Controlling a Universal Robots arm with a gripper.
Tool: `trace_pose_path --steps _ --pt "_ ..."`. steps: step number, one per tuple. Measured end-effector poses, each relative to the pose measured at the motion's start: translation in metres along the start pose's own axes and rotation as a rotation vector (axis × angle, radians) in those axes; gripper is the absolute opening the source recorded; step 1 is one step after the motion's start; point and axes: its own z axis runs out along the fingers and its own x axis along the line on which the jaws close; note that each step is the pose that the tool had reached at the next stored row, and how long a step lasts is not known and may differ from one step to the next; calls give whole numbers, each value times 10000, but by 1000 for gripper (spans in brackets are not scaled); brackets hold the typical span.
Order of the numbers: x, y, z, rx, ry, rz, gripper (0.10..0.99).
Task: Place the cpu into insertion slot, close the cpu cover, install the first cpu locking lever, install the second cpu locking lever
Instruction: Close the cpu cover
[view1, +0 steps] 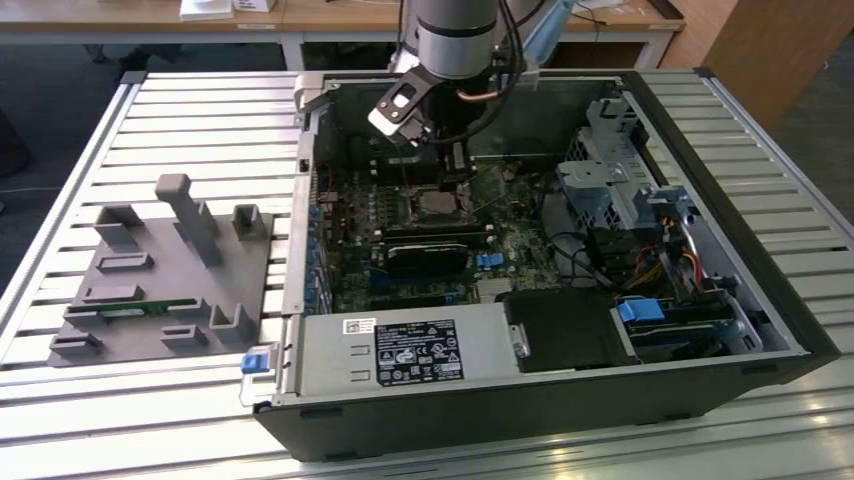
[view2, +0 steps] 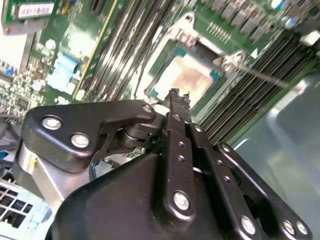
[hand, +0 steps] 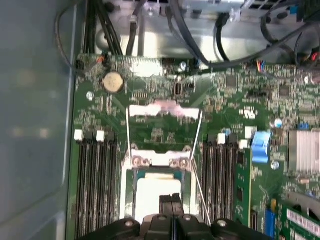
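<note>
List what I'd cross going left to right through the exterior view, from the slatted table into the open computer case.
Grey fixture block → case's left wall → cpu → metal drive cage.

The arm (view1: 454, 30) comes down almost vertically, its grey last segment right above the gripper (view1: 458, 168); the wrist (view1: 447, 85) carries a pale angled bracket (view1: 400, 108) on the side toward the exterior view's left; the gripper is slim, black and points straight down; in both wrist views its fingers (view2: 170, 130) (hand: 166, 202) lie pressed together, tips meeting with no gap; black linkage bars (view2: 225, 170) fold in close behind the tips.
</note>
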Motion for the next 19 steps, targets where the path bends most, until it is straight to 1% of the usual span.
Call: trace_pose_path --steps 1,3,7,9,11,13,14,18,19 --pt "0 28 1 10 0 -2 106" --pt "-2 57 -3 32 -3 -4 106" --pt "-3 70 -56 87 0 -4 106" --pt "-3 87 -62 95 2 -4 106" --pt "-3 129 -60 97 2 -3 106" --pt "-4 199 -57 98 2 -3 106" --pt "-5 223 -59 101 0 -3 106" --pt "-6 260 -131 133 2 -6 106" --pt "-7 275 -138 137 2 -5 106"
